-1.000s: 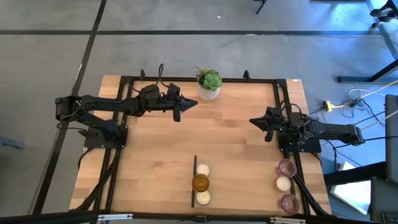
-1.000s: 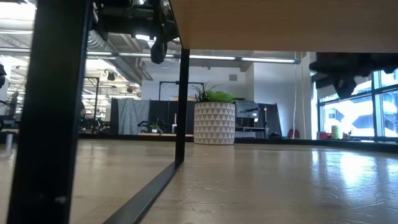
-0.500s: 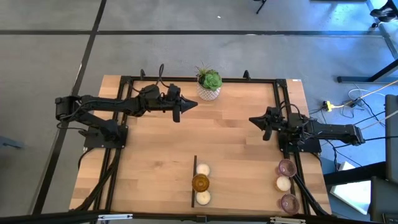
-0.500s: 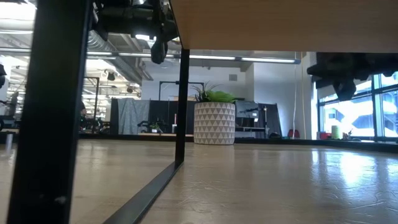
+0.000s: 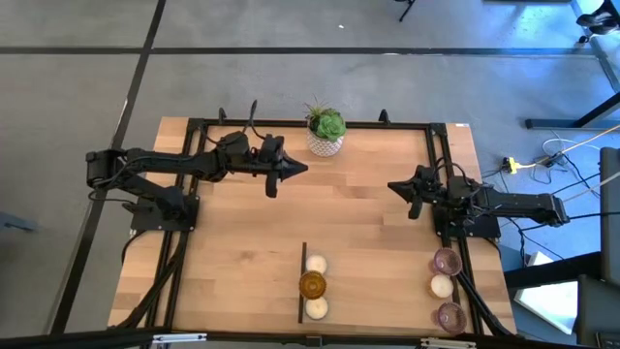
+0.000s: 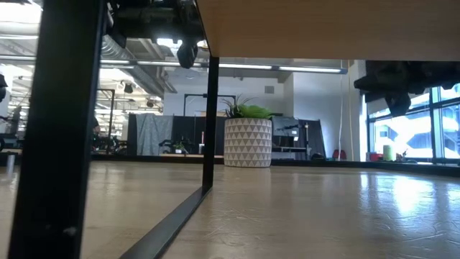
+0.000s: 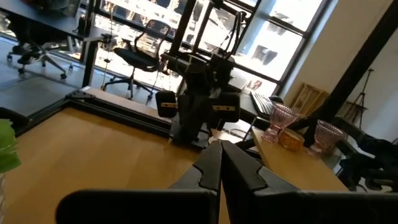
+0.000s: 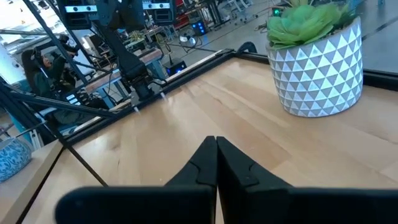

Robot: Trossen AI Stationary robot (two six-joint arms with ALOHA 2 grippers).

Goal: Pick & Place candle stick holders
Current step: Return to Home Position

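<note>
Six candle stick holders (image 5: 312, 285) stood in two short rows along the surface (image 5: 242, 252) edge opposite the plant pot (image 5: 325, 143), well apart from the empty, clenched left claw (image 5: 302, 170) and right claw (image 5: 391, 186), which probably needed only slow, level retraction, clear of the pot.

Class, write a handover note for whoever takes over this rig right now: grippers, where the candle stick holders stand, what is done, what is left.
Left gripper: shut, empty, above the table near the plant pot.
Right gripper: shut, empty, at the right side.
Front middle: amber holder between two cream holders.
Front right: cream holder between two mauve holders.
Done: all six placed, none held.
Left: probably only parking both arms.
</note>
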